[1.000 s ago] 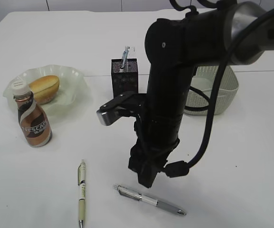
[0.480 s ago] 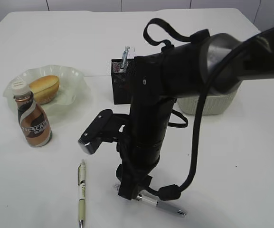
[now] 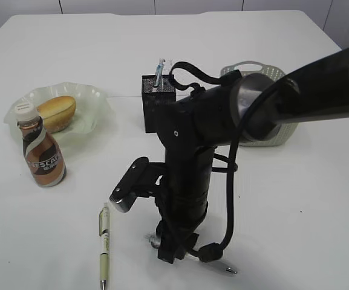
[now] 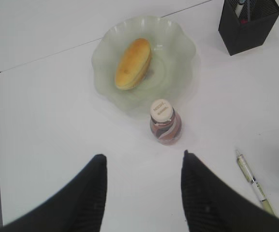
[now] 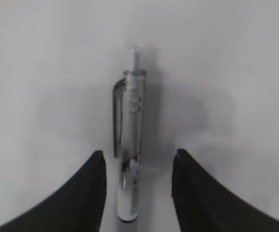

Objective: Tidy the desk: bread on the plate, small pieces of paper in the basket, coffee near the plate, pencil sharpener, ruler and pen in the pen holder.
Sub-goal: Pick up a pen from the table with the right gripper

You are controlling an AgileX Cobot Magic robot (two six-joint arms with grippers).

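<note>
- Done, judging by how things lie: the bread [image 4: 132, 63] rests on the plate [image 4: 178, 82], and the coffee [image 3: 40, 151] stands upright just in front of the plate, close to its rim.
- The pen holder [image 3: 158, 101] stands to the right of the plate and already has at least one item sticking out of its top; which one cannot be told.
- The basket [image 3: 271, 130] sits beyond the pen holder, farther from the plate; the arm hides most of it, so any paper inside cannot be seen.
- Left to do: two pens lie flat on the surface [image 3: 319, 205], well in front of the plate: a pale yellow pen [image 3: 104, 244] and a silver-and-clear pen [image 5: 128, 159].
- The right end effector [image 5: 135, 188] hangs low over the silver-and-clear pen, jaws parted about halfway and straddling its barrel, not yet gripping.
- The left end effector [image 4: 144, 186] hovers high on the near side of the coffee, jaws half open, holding nothing.
- No sharpener, ruler or paper wads lie loose in view.
</note>
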